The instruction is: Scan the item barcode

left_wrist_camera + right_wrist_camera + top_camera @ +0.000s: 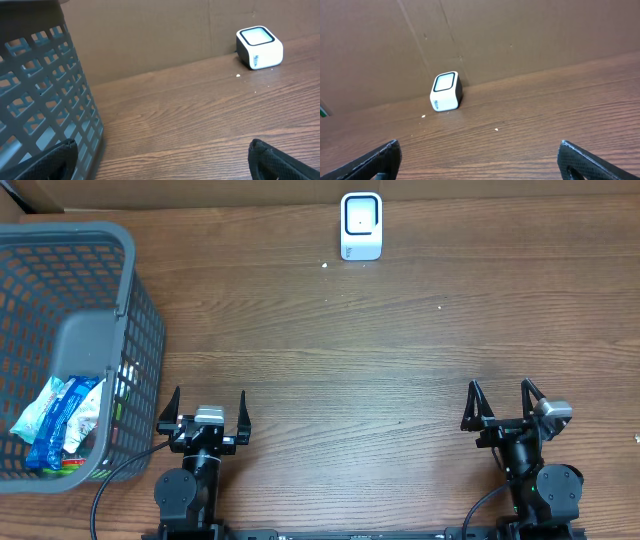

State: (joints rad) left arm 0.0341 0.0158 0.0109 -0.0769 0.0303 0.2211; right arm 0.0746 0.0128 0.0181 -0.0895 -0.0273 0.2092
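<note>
Both arms sit folded at the table's (350, 360) near edge, left gripper (209, 396) beside the grey basket (146, 330) containing the blue-and-white packet (60, 415), right gripper (499, 390) well apart, both spread wide and empty, facing the far white scanner (361, 225).

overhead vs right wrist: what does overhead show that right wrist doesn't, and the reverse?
Overhead only: the grey plastic lattice basket at the table's left side, the blue-and-white packets inside it, and the left hand, open and empty. Right wrist only: the higher part of the brown cardboard wall at the table's far edge. Both: the small white box-shaped barcode scanner, the dark wooden table, and the open right hand.
</note>
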